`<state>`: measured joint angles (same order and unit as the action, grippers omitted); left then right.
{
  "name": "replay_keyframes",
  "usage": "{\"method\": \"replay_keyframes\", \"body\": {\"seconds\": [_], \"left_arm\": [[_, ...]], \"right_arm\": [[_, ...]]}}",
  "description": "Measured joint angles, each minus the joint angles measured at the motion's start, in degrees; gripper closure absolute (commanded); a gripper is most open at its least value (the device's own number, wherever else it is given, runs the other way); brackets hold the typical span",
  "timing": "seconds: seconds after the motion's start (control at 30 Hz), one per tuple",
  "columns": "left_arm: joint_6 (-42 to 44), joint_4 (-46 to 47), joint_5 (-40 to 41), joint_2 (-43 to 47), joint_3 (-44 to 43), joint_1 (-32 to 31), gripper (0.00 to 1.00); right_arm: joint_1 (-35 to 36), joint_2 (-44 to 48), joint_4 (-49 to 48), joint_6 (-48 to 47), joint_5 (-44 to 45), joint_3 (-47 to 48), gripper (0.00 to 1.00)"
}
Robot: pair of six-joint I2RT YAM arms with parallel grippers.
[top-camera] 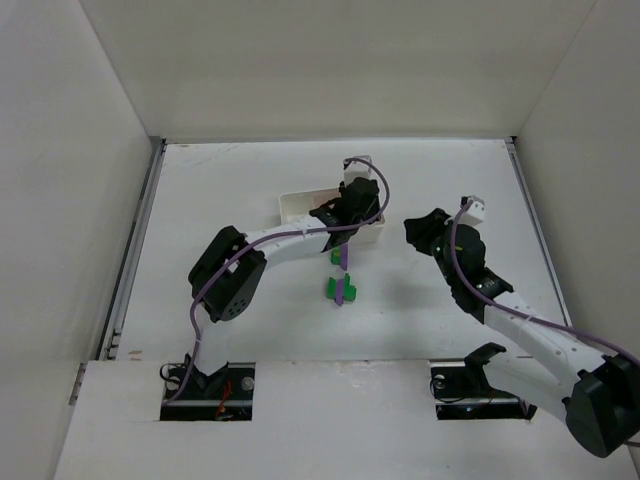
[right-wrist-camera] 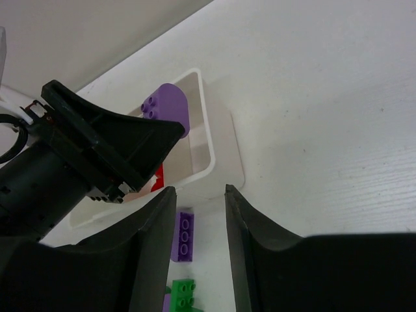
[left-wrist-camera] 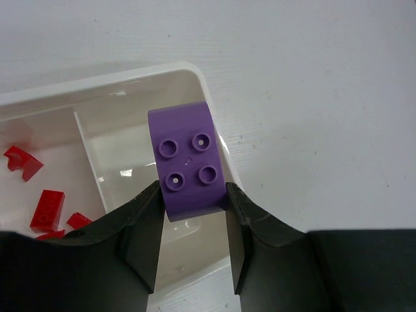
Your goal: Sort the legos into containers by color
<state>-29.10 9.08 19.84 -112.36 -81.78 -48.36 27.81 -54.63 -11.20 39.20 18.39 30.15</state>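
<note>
My left gripper (left-wrist-camera: 194, 190) is shut on a rounded purple brick (left-wrist-camera: 187, 159) and holds it above the end compartment of the white tray (left-wrist-camera: 133, 77). That compartment looks bare. The neighbouring compartment holds several red bricks (left-wrist-camera: 47, 209). In the top view the left gripper (top-camera: 350, 212) hovers over the tray's right end (top-camera: 297, 206). On the table in front of the tray lie a long purple brick (top-camera: 341, 258) and a cluster of green and purple bricks (top-camera: 338, 290). My right gripper (top-camera: 412, 229) is open and empty, right of the tray. Its view shows the held brick (right-wrist-camera: 168, 107) and the long purple brick (right-wrist-camera: 184, 235).
White walls enclose the table at the back and both sides. A metal rail (top-camera: 135, 250) runs along the left edge. The left arm (top-camera: 228, 272) bends across the middle left of the table. A green brick (right-wrist-camera: 184, 294) lies between the right fingers' view and the tray.
</note>
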Motion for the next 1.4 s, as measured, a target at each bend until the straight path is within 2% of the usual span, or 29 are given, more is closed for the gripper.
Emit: {"method": "replay_keyframes", "body": {"seconds": [0.07, 0.2, 0.3, 0.43, 0.5, 0.6, 0.7, 0.8, 0.93, 1.07, 1.23, 1.33, 1.4], "left_arm": [[0.07, -0.07, 0.52, 0.0, -0.11, 0.24, 0.53], [0.09, 0.09, 1.27, 0.0, -0.24, 0.37, 0.37], [0.24, 0.09, 1.44, 0.0, -0.22, 0.37, 0.33], [0.83, 0.52, 1.36, 1.42, 0.79, 0.46, 0.33], [1.05, 0.74, 1.29, 4.72, 3.8, 0.55, 0.34], [1.01, 1.36, 1.18, 13.14, 10.86, 1.11, 0.37], [0.35, 1.88, 1.51, 24.11, 19.32, 1.77, 0.42], [-0.92, 2.12, 1.84, 34.82, 27.61, 1.88, 0.48], [-3.82, 0.85, 1.86, 44.85, 36.89, 1.51, 0.49], [-7.1, -1.73, 1.75, 49.22, 44.74, 1.53, 0.49], [-10.49, -3.56, 1.29, 51.15, 50.77, 2.03, 0.49], [-11.8, -3.37, 0.55, 51.69, 51.91, 2.58, 0.49], [-12.35, -2.84, -0.13, 51.8, 52.15, 3.13, 0.49]], "right_arm": [[0.0, -0.11, -0.02, 0.11, -0.02, 0.0, 0.46], [0.02, -1.05, -0.02, -0.17, -0.02, 0.0, 0.37], [0.26, -2.03, -0.02, -0.44, -0.02, 0.0, 0.36], [1.81, -4.0, 0.02, -1.7, -0.2, 0.42, 0.56], [3.96, -5.77, 0.04, -2.67, -0.22, 1.25, 0.59], [9.14, -9.66, 0.09, -5.14, -0.37, 3.82, 0.55], [14.49, -14.67, 0.52, -8.0, -0.9, 7.69, 0.36], [18.03, -19.63, 0.92, -10.19, -1.51, 11.02, 0.33], [18.78, -25.03, 1.97, -10.88, -1.95, 12.96, 0.26], [18.69, -30.38, 2.75, -10.32, -2.08, 14.21, 0.26], [18.69, -34.91, 3.08, -8.26, -2.69, 14.97, 0.35], [18.69, -35.8, 3.02, -7.1, -2.84, 14.97, 0.44], [18.69, -35.82, 2.95, -6.4, -2.95, 14.97, 0.46]]}}
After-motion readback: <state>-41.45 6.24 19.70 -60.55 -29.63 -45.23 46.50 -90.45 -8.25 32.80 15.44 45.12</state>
